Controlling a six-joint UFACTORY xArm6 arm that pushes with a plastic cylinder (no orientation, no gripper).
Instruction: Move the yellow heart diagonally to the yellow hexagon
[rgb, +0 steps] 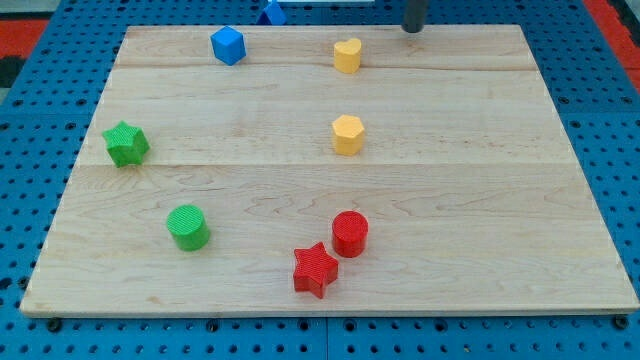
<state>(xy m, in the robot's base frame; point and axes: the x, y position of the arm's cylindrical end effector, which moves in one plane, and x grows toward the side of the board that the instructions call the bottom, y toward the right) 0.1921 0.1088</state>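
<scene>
The yellow heart (347, 55) sits near the view's top, a little right of centre. The yellow hexagon (347, 134) lies straight below it, near the board's middle. My tip (412, 28) is at the board's top edge, up and to the right of the yellow heart, with a clear gap between them. It touches no block.
A blue cube (228, 45) is at top left, and another blue block (272, 12) sits just past the top edge. A green star (126, 144) is at left, a green cylinder (187, 226) lower left. A red cylinder (350, 233) and red star (315, 269) sit at bottom centre on the wooden board (500, 200).
</scene>
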